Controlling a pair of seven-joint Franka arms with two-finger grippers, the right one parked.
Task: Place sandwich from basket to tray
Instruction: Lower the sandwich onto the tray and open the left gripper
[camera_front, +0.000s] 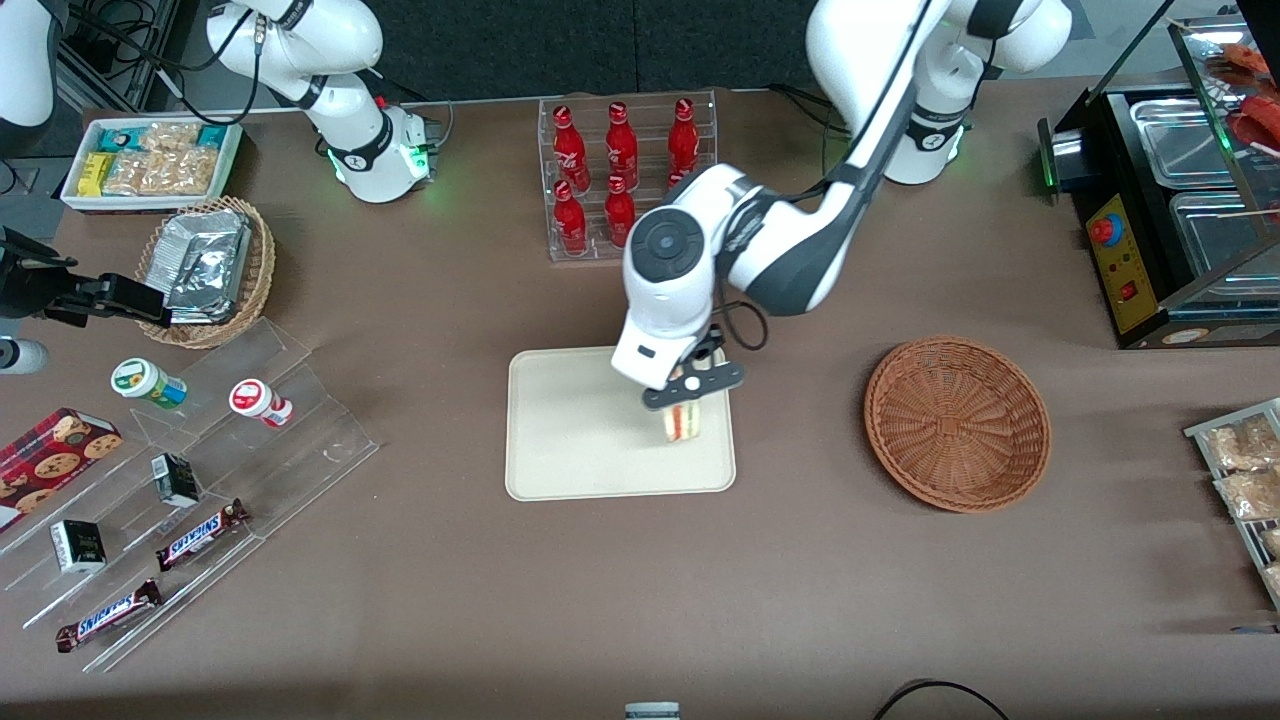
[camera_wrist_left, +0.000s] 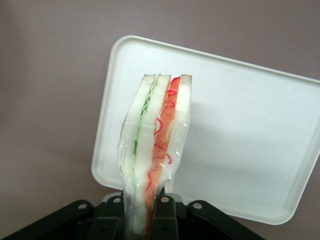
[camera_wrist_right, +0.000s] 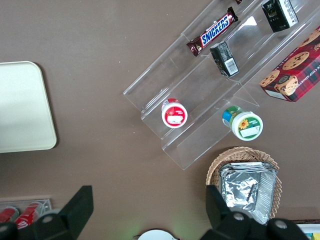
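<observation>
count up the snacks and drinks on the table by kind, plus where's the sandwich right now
Red bottles in the clear rack: 6
Snickers bars: 2
Small black cartons: 2
Lidded cups: 2
Cookie box: 1
Sandwich: 1, held in the gripper over the tray; the basket has nothing in it
Total: 14

Six red bottles (camera_front: 620, 140) at top centre (one half hidden by the arm), two Snickers bars (camera_front: 200, 535), two tubs (camera_front: 150, 383), one basket (camera_front: 957, 423), one paler basket (camera_front: 205, 275), one tray (camera_front: 570, 440), one sandwich (camera_front: 683, 422) clamped in one gripper (camera_front: 688, 398) over the tray
</observation>
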